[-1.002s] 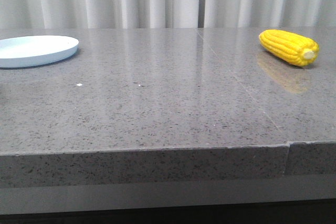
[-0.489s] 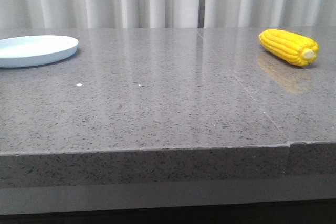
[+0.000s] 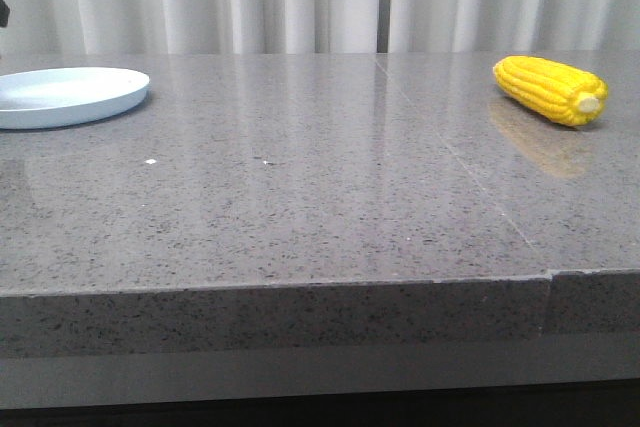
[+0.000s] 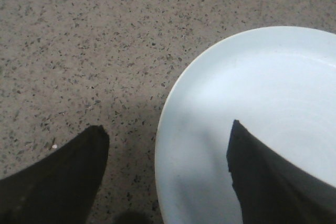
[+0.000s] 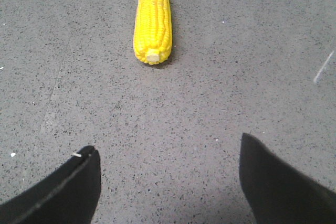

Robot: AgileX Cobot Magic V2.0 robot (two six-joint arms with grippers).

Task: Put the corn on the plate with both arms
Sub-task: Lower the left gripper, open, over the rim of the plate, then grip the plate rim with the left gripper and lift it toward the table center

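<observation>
The round pale blue-white plate point(image 3: 70, 95) runs off the front view's left edge. In the left wrist view, one dark finger point(image 4: 273, 182) hides part of it.

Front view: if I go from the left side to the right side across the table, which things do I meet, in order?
plate → small white speck on the table → corn

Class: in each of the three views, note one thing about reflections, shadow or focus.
Front view: the glossy table mirrors the corn. Left wrist view: the fingers look blurred and shadow the plate. Right wrist view: the corn is sharp.
</observation>
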